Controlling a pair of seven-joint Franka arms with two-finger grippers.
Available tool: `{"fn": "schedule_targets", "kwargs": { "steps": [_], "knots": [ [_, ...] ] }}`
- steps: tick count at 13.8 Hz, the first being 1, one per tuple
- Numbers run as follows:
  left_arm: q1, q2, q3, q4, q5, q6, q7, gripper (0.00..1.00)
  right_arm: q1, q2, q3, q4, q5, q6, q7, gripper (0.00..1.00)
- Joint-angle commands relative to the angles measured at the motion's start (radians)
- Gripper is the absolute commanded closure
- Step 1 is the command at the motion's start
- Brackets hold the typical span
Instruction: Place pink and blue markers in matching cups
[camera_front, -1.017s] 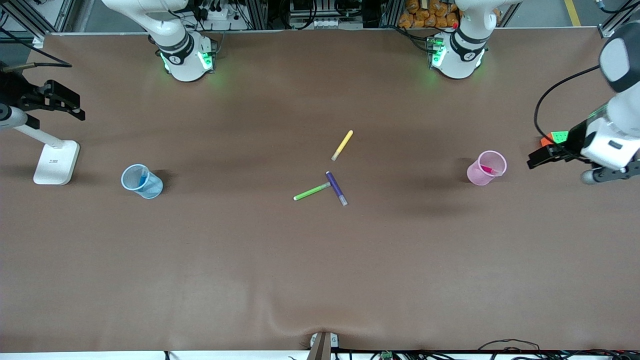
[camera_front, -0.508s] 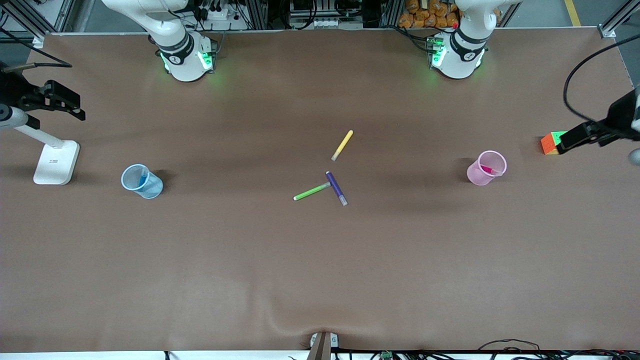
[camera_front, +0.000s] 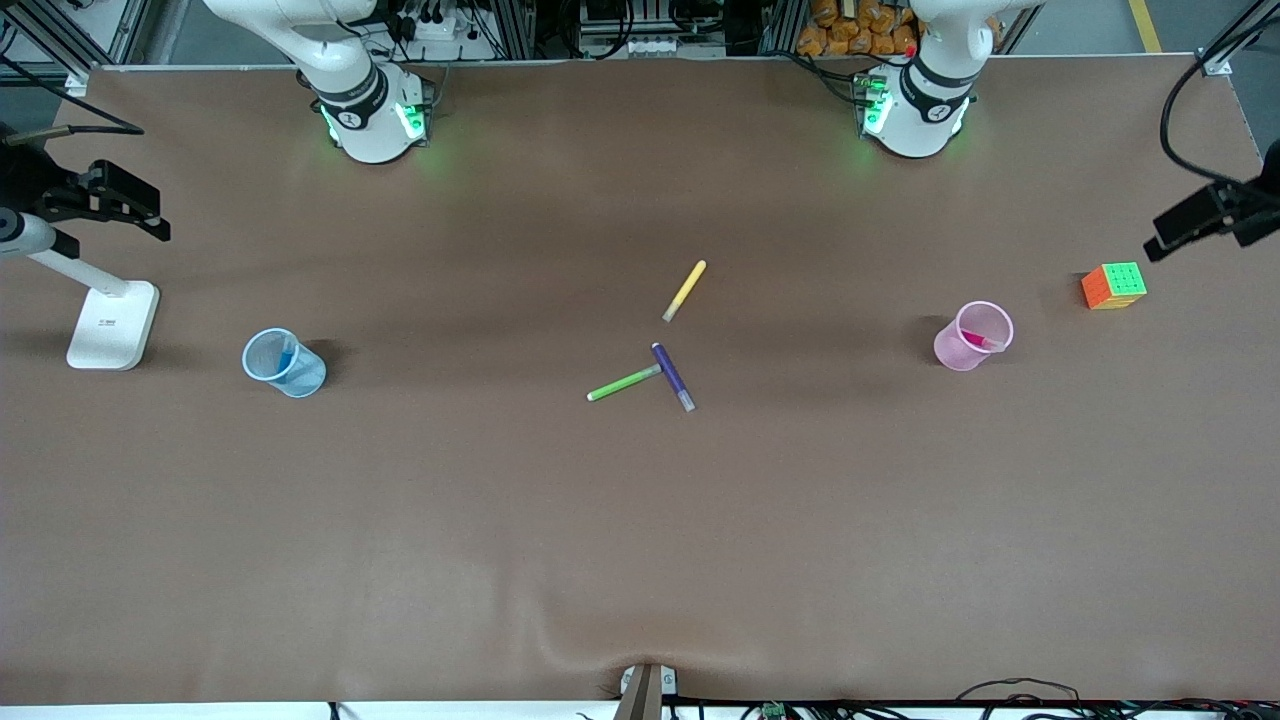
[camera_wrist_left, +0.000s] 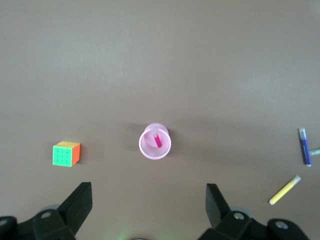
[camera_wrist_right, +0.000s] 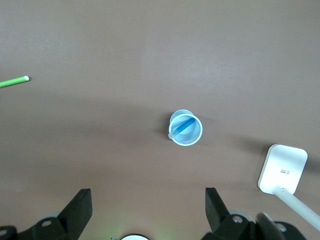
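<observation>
Markers both appear placed: the pink marker (camera_front: 979, 340) leans inside the pink cup (camera_front: 962, 350), which stands upright toward the left arm's end of the table, well in from every edge, and the blue marker (camera_front: 288, 356) leans inside the blue cup (camera_front: 298, 372), upright toward the right arm's end. Wrist views agree: the left wrist view looks straight down on the pink cup (camera_wrist_left: 155, 142) with the pink marker (camera_wrist_left: 157, 139) slanting against its wall, and the right wrist view shows the blue cup (camera_wrist_right: 186, 128) with the blue marker (camera_wrist_right: 182, 127) resting across its mouth and down inside. Judged from this, nothing of the task is left to place. Left gripper (camera_wrist_left: 150, 202) hangs high over the table, with the pink cup below it, fingers spread wide, nothing between them. Right gripper (camera_wrist_right: 148, 207) hangs high with the blue cup below it, likewise wide open and empty. The right arm looks parked; the left is still rising. Non-task items lie untouched about mid-table: yellow marker (camera_front: 685, 290), purple marker (camera_front: 673, 377) and green marker (camera_front: 623, 383), the last two touching at one end. Colour cube (camera_front: 1114, 286) sits near the table edge at the left arm's end, beside the pink cup but apart from it. White lamp base (camera_front: 113, 324) sits near the table edge at the right arm's end.
</observation>
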Motion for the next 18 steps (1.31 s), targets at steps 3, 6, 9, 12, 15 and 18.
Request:
{"fn": "schedule_targets", "kwargs": {
  "steps": [3,6,9,12,15,18],
  "knots": [
    [0.003,-0.026,-0.005,-0.002,-0.004,-0.027,0.127,0.00,-0.013,-0.011,-0.003,0.031,-0.018,-0.016,-0.002,0.00],
    [0.004,-0.015,-0.005,0.001,-0.004,-0.027,0.148,0.00,-0.021,-0.012,-0.002,0.031,-0.009,-0.030,0.019,0.00],
    [-0.006,-0.006,-0.005,0.004,-0.004,-0.025,0.106,0.00,-0.022,-0.012,-0.002,0.029,-0.002,-0.035,0.075,0.00],
    [-0.006,0.004,-0.043,0.005,-0.004,-0.025,0.025,0.00,-0.022,-0.012,-0.002,0.029,-0.001,-0.035,0.076,0.00],
    [-0.008,0.004,-0.046,0.005,-0.001,-0.025,0.014,0.00,-0.024,-0.012,-0.002,0.029,-0.001,-0.036,0.075,0.00],
    [-0.005,0.004,-0.045,0.005,0.005,-0.025,0.025,0.00,-0.027,-0.012,-0.003,0.028,-0.001,-0.035,0.075,0.00]
  ]
}}
